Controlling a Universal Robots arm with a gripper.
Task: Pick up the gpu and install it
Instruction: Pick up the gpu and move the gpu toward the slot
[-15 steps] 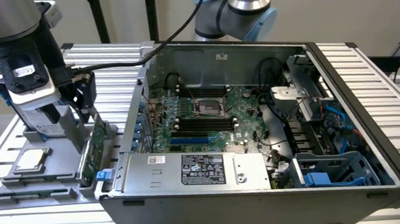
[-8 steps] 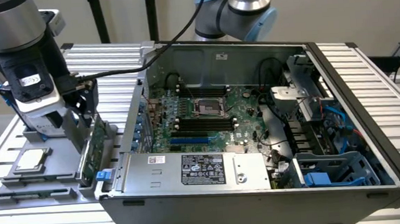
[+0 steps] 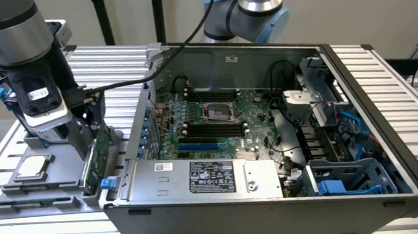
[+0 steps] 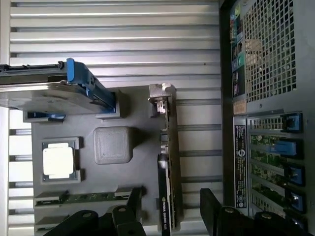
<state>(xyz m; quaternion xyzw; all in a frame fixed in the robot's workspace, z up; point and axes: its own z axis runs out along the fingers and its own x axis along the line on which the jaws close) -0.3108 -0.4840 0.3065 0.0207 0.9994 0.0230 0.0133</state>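
Wrist view: gripper (image 4: pixel 170 195) spread wide astride gpu (image 4: pixel 166 147)

The upright card (image 4: pixel 166 162) is flanked by the open hand (image 4: pixel 170 201). A narrow gap is left toward the computer case (image 4: pixel 236 147); a grey block (image 4: pixel 113 145) is placed on the other side.

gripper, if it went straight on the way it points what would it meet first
Probably the gpu, standing on edge in the gray holder, in line with the open gripper; depth is unclear.
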